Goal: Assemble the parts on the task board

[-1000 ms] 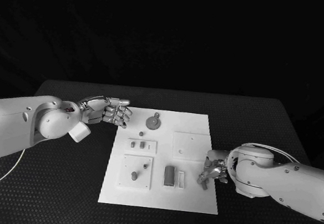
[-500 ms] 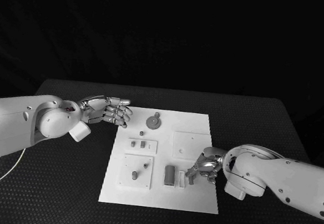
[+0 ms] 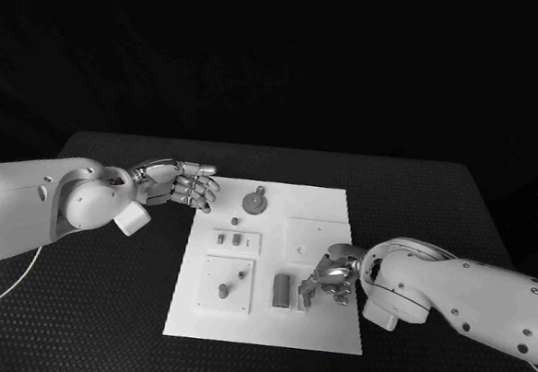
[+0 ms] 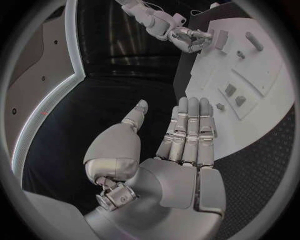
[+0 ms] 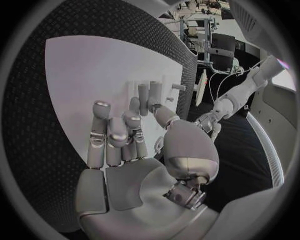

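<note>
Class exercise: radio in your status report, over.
Left hand open beside task board. Right hand holding upright grey part. Nothing in the way.

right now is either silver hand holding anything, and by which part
The right hand holds a grey part between thumb and finger. The left hand hangs open beside the white task board. The right hand reaches over the upright grey parts.

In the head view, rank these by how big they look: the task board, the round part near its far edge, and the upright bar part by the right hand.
1. task board, by far the largest.
2. round part.
3. upright bar part, close in size to the round part, so that order is unsure.
</note>
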{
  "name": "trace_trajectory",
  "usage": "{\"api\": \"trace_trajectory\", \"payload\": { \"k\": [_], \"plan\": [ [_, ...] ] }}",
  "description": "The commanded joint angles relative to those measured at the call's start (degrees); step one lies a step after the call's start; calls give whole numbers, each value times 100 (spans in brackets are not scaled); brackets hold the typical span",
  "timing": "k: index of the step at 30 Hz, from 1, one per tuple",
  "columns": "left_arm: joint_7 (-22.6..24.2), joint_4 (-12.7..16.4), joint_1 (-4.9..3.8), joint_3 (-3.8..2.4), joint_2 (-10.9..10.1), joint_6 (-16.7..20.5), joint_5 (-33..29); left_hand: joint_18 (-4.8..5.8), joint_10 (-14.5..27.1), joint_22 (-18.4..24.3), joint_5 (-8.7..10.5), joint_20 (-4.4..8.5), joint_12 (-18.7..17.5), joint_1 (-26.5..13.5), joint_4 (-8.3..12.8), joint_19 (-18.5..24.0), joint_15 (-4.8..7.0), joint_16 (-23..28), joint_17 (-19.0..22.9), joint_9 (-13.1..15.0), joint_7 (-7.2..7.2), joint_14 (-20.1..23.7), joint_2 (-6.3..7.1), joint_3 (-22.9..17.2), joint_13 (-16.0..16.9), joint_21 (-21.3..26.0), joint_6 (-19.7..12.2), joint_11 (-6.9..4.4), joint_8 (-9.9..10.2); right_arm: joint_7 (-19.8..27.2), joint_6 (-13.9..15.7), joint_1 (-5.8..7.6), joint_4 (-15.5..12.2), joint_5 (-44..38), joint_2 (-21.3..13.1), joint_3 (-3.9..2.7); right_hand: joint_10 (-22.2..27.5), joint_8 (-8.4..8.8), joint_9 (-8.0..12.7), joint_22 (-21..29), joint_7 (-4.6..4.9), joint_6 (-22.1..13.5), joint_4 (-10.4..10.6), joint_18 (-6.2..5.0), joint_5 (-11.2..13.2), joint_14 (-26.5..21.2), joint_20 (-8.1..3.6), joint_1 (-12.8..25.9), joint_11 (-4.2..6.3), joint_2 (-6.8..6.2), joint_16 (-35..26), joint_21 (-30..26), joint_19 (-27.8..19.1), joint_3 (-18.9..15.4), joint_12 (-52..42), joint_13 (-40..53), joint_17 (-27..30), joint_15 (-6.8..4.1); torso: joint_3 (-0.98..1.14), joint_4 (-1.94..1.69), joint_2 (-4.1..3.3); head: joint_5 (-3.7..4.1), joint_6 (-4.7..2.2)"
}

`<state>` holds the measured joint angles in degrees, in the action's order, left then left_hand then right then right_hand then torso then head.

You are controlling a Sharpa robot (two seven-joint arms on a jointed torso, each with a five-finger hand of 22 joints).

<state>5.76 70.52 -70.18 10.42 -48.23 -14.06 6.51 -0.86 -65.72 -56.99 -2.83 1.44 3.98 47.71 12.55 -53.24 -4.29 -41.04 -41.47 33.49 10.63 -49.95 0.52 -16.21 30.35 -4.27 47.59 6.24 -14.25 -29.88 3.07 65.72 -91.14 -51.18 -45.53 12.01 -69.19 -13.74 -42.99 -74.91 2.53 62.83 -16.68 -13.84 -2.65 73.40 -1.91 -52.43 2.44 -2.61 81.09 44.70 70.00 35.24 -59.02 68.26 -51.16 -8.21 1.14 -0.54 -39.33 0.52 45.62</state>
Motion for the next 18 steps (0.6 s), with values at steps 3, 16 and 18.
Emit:
{"api": "trace_trajectory", "payload": {
  "k": [3,16,18],
  "plan": [
    [22,17,-3,-3,6,-101,13,-13,7,-9,3,-6,4,-68,6,29,-2,-4,-9,7,-19,50,4,-34,9,12,35,-14,-24,56,-60,-3,46,-374,34,2,-35,-18,-4,-124,130,-103,-24,-116,-25,36,-4,-321,7,356,17,31,-12,-28,12,8,-8,-26,2,-4,-1,-12,8],
    [7,16,-3,-2,1,-97,13,-13,7,-11,3,-6,4,-73,8,29,-3,-5,-9,7,-18,50,6,-36,10,11,35,-14,-24,-14,-242,-10,148,-404,108,16,-33,-15,-3,-123,131,-102,-22,-116,-25,34,1,-310,6,335,18,34,-17,-56,13,10,-7,-24,1,-5,0,-22,22],
    [4,16,-3,-2,-1,-94,13,-13,7,-11,3,-7,4,-74,8,29,-3,-5,-9,7,-18,51,6,-36,10,11,35,-14,-24,-17,-262,-13,150,-376,109,19,-33,-14,-3,-123,131,-102,-21,-116,-25,33,3,-307,5,333,17,34,-18,-60,13,10,-7,-24,0,-2,0,-28,23]
  ]
}}
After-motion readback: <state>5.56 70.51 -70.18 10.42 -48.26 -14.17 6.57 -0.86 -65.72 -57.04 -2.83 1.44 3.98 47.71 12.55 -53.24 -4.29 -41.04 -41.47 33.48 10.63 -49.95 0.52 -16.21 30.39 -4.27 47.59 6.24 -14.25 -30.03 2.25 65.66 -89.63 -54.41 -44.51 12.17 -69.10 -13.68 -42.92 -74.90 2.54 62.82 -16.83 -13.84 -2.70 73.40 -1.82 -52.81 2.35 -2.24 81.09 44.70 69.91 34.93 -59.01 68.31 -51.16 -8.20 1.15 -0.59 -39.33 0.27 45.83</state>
